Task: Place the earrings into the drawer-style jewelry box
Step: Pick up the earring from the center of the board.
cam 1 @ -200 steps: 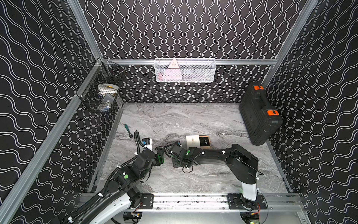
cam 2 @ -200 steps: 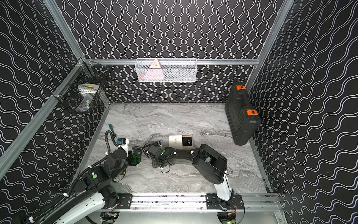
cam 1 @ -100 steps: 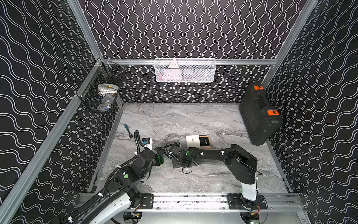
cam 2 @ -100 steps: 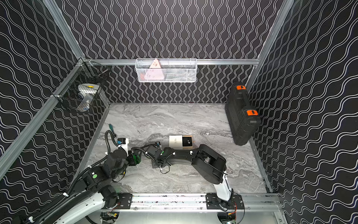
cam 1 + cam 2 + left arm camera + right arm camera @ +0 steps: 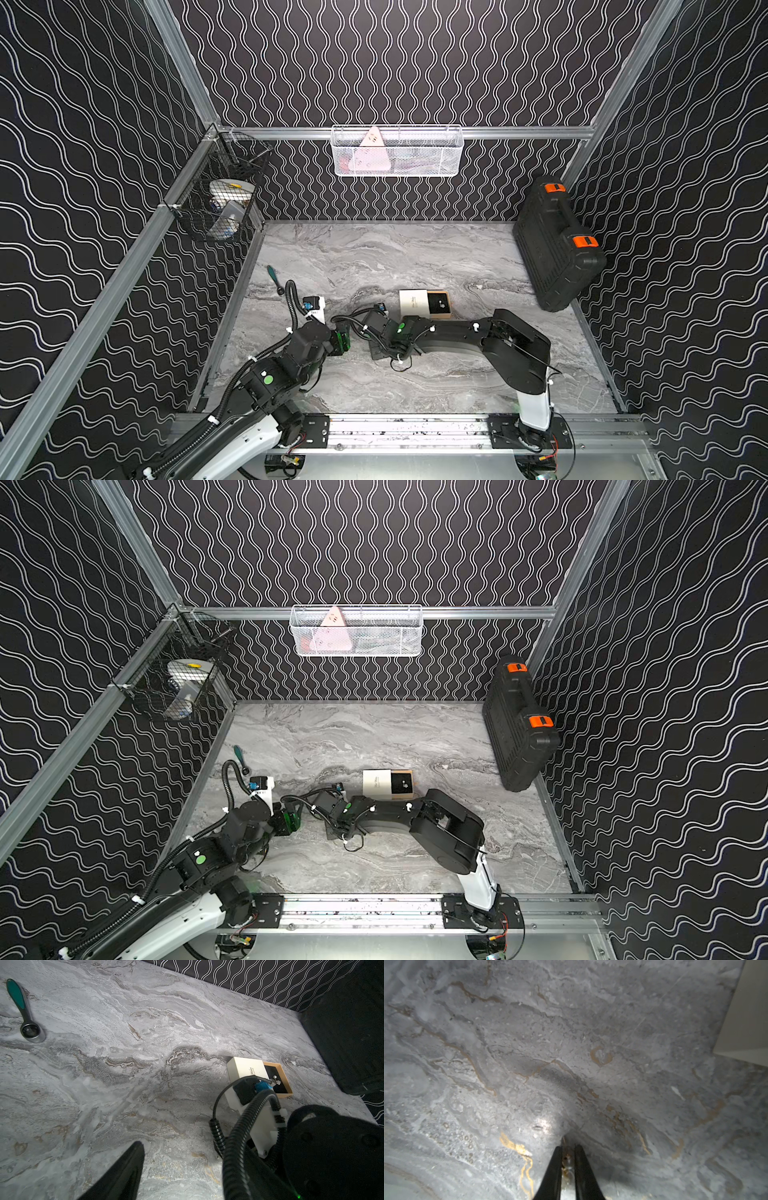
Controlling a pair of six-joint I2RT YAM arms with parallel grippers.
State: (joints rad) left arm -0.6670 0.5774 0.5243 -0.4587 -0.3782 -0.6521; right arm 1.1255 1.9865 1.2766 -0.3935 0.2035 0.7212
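Note:
The jewelry box (image 5: 413, 303) (image 5: 376, 783) lies mid-table, its white sleeve beside the pulled-out tan tray (image 5: 446, 316), which is lined black. Two pale earrings (image 5: 276, 1080) glint in the tray. My right gripper (image 5: 376, 353) (image 5: 568, 1153) is low over the marble, in front and to the left of the box. Its fingers are shut on a small glinting earring (image 5: 568, 1160). A corner of the box (image 5: 745, 1022) shows in the right wrist view. My left gripper (image 5: 343, 338) (image 5: 187, 1167) hovers open and empty, left of the right one. One finger (image 5: 128, 1167) shows.
A black case with orange latches (image 5: 557, 245) leans on the right wall. A teal-handled ratchet (image 5: 274, 278) (image 5: 22, 1012) lies near the left wall. A black wire basket (image 5: 224, 203) and a white mesh basket (image 5: 397, 151) hang on the walls.
The right gripper's fingers have drawn together low over the table. Both arms have hardly moved.

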